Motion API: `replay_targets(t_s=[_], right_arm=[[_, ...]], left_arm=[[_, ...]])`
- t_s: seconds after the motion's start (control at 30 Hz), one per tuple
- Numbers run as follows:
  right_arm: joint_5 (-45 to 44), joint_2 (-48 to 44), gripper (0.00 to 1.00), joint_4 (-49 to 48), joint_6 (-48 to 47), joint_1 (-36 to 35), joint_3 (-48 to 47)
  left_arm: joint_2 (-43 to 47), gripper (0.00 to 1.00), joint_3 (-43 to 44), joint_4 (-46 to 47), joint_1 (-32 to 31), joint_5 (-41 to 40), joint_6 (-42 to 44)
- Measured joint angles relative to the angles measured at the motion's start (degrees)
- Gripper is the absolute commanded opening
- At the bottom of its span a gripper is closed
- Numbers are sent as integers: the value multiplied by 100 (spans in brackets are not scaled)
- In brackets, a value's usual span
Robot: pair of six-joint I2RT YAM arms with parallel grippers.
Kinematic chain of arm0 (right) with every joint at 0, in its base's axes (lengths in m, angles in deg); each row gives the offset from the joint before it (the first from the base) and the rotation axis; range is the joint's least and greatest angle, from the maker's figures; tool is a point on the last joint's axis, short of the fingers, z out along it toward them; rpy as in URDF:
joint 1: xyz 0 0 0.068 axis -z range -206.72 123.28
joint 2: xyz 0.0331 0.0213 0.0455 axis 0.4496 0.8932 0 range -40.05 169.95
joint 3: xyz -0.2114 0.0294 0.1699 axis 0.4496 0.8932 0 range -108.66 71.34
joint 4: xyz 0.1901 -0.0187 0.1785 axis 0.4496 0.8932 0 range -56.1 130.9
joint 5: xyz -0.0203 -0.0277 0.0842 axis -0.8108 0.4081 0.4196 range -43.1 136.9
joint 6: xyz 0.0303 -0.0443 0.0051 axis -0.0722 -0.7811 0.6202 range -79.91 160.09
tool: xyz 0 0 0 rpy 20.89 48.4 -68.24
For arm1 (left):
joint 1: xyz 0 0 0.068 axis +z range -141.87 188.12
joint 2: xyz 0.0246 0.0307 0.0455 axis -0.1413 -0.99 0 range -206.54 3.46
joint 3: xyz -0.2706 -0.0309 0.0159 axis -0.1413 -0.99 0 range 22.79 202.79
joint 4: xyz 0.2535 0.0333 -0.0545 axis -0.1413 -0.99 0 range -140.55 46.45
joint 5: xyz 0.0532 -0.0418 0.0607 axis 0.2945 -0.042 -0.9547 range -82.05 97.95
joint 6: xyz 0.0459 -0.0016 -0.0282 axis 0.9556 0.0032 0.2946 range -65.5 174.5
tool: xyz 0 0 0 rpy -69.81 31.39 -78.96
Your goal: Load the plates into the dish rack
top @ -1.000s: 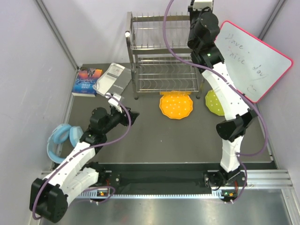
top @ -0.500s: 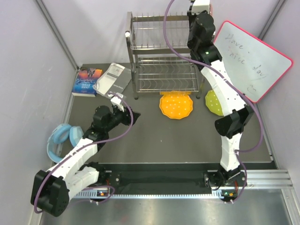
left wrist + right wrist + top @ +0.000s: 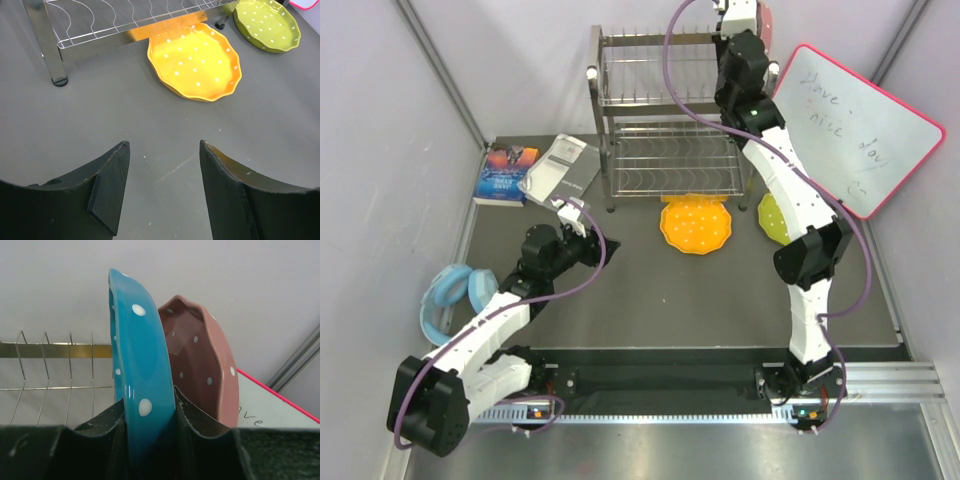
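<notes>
**Right arm.** The right gripper [image 3: 150, 407] is being shown clamped on the lower rim of the blue plate [image 3: 136, 350]. The plate is being held on edge, upright, above the right end of the rack [image 3: 665, 100] top tier. The pink plate [image 3: 202, 355] is standing upright just beside it. Its foot is hidden behind a finger, so whether it is seated in a slot cannot be told. The prongs [image 3: 69, 365] are showing to the left of the blue plate, lower down.

**Left arm.** The left gripper [image 3: 164, 146] is being held wide open over the table [image 3: 100, 120], with nothing between its jaws. The orange plate [image 3: 195, 62] is lying flat ahead of it at the rack's front edge, and the green plate [image 3: 267, 25] is lying flat beyond that.

**Step judged in hand:** slotting of the blue plate.
- The plate is probably best kept vertical and parallel to the pink one.
- Its rim is best aligned with a free gap between two prongs and lowered straight, clear of the neighbour.
- Release is best delayed until the rim is being borne by the wire, since a tilted scalloped rim could ride up on a prong and tip
</notes>
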Motion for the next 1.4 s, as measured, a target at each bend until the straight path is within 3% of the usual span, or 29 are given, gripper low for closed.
replay_targets(t_s=[0.17,0.27,0.37,0.53,0.77,1.13,1.23,1.27,1.3,1.37,1.4], right_arm=[[55,72,0,-94,42,28,-26],[28,125,12,-197,42,44,-46],[26,160,11,-313,37,52,-46],[22,160,33,-372,-39,52,-33],[15,-24,40,-1045,-289,46,46],[17,-684,41,-1582,-527,-63,92],[83,-1099,54,-1600,-662,-227,396],[94,-1287,68,-1521,-658,-273,568],[146,-1552,76,-1445,-643,-317,817],[319,-2295,93,-1113,-557,-380,1596],[400,-2675,96,-901,-509,-389,1976]], left_arm=[[-7,63,0,-4,0,-31,-2],[-7,63,0,-4,0,-44,-2],[-7,63,0,-4,0,-44,-11],[-68,63,0,-2,0,-42,-46],[-85,63,0,7,0,-15,-114],[-39,64,76,-11,0,107,-87],[-83,65,262,-15,0,105,-28],[-136,67,378,-24,0,107,-11],[-214,80,518,-44,0,114,0],[-398,84,813,-42,0,133,-2],[-468,84,909,-42,0,146,-26]])
